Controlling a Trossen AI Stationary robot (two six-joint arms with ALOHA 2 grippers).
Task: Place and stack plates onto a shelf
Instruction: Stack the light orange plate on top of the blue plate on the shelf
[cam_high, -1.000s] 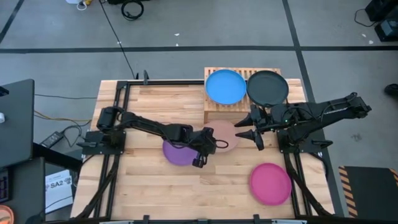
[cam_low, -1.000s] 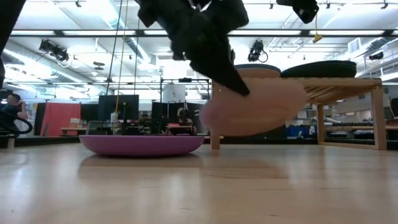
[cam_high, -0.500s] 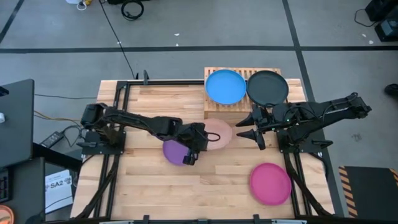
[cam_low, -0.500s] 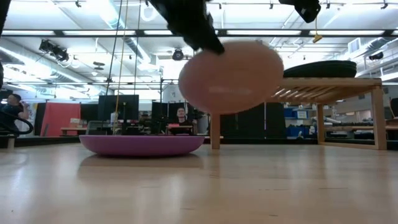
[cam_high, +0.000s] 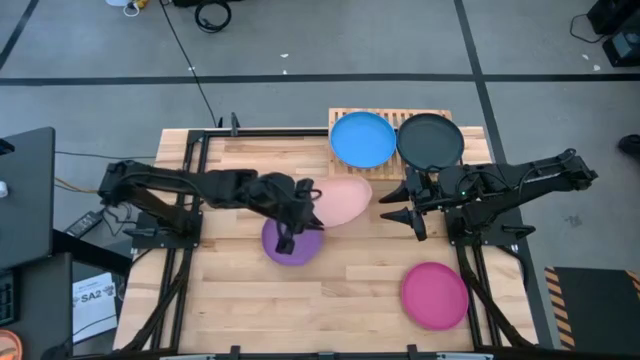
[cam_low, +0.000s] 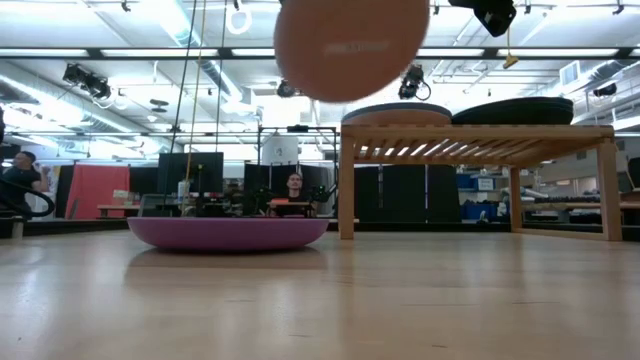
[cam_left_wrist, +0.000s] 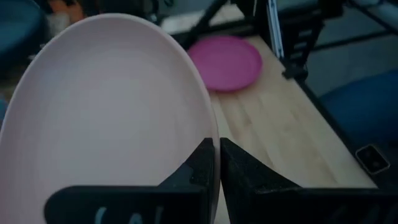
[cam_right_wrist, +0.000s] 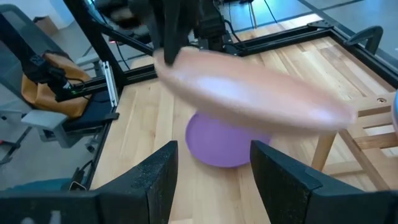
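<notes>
Step in hand, judged: L arm carries the peach plate (cam_high: 340, 201) up toward the shelf (cam_high: 343, 180) to stack it. To do it well: get plate's lower edge above shelf top w/ margin, level the plate out before lowering, centre it over the blue plate (cam_high: 363, 139) or a bare slat area, don't clip the shelf's front edge, release only once plate is seated.

Left gripper (cam_left_wrist: 216, 163): fingers pressed nearly together, pinching the peach plate's rim; plate extends ahead of the gripper toward the shelf, tilted, off the table; low view shows it higher than the shelf top. Purple plate (cam_high: 291, 242) lies on the table right below this gripper, not touched.

Blue plate and black plate (cam_high: 431, 140) sit side by side on the shelf, beyond the held plate.

Right gripper (cam_right_wrist: 212, 177): fingers spread, holds nothing, waits near shelf's front on the R side, peach plate just ahead of it. Magenta plate (cam_high: 435, 295) on the table, farther from the shelf than R gripper.
</notes>
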